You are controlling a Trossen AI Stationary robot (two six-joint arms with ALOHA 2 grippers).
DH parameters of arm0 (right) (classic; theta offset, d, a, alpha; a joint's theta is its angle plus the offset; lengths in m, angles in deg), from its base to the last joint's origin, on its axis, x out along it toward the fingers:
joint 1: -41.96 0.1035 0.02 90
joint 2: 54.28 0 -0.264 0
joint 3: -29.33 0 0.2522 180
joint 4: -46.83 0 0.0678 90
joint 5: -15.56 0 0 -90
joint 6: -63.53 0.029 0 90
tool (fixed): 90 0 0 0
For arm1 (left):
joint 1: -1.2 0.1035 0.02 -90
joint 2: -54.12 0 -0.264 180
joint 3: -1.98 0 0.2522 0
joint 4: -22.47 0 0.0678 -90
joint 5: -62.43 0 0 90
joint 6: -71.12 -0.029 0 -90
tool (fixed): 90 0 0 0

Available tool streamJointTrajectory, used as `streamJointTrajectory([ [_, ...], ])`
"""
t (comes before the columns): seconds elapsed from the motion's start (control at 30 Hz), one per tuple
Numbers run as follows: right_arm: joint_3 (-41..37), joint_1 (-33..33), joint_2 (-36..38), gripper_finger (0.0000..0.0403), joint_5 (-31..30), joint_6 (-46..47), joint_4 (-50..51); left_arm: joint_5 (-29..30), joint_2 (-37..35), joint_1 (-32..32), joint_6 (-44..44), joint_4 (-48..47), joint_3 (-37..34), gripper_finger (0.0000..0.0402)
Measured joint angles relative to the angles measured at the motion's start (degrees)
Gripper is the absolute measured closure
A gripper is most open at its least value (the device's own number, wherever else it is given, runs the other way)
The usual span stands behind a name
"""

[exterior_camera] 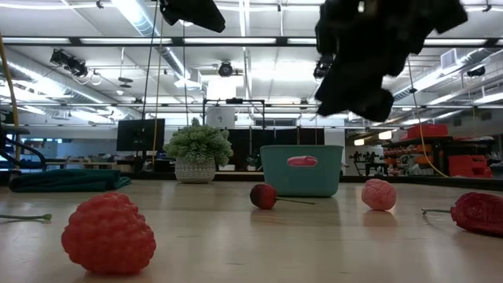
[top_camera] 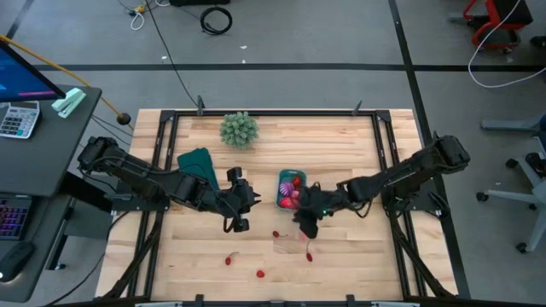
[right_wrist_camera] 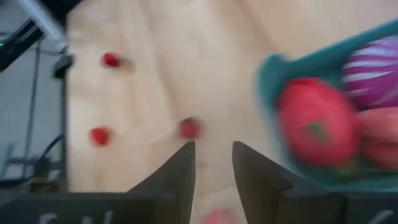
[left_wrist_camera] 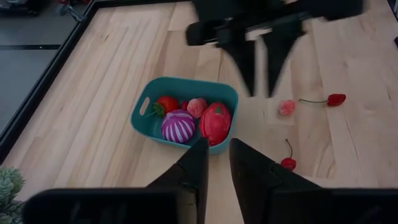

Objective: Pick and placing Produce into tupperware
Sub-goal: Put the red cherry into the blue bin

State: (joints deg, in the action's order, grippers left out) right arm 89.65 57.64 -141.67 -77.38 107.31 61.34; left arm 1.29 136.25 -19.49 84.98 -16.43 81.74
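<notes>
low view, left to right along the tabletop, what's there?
Dark green folded cloth → big bumpy red raspberry up front → pale-green spiky plant in a white pot → small red cherry with stem → teal plastic tub → small pink raspberry → red cherry with stem at the right edge.

Teal rectangular tupperware (left_wrist_camera: 144, 118), upright with rounded corners and a raised rim, near the tabletop's (top_camera: 341, 264) centre. Inside lie a purple striped ball (left_wrist_camera: 178, 126), a large red fruit (left_wrist_camera: 215, 122), a pink berry (left_wrist_camera: 197, 107) and a small red piece (left_wrist_camera: 165, 104). Loose produce rests apart on the wood: a cherry (left_wrist_camera: 288, 163), a pink raspberry (left_wrist_camera: 286, 107), a stemmed red fruit (left_wrist_camera: 336, 99).
</notes>
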Motion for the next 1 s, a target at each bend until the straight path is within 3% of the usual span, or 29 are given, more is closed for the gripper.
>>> streamJointTrajectory([
  [0.23, 4.79, 10.77, 0.04, 0.0300, -0.10, -0.43, 0.22, 0.00, 0.00, -0.02, 0.03, 0.01, 0.00, 0.0332],
  [0.4, 7.28, 18.04, 0.04, 0.0306, -3.41, -6.55, 0.07, 0.00, 0.00, -0.02, 0.34, 0.01, 0.00, 0.0337],
  [0.67, 9.52, 22.45, 0.04, 0.0317, -9.59, -15.58, -2.24, -0.02, 0.00, -0.02, 0.82, 0.01, 0.00, 0.0329],
  [0.83, 9.32, 21.80, 0.04, 0.0310, -11.61, -7.09, -0.13, -0.02, 0.00, -0.02, 0.91, 0.01, 0.00, 0.0331],
  [1.0, 9.25, 22.11, 0.04, 0.0267, -11.54, 4.81, 9.60, -0.02, 0.00, -0.02, 0.93, -0.01, 0.00, 0.0338],
])
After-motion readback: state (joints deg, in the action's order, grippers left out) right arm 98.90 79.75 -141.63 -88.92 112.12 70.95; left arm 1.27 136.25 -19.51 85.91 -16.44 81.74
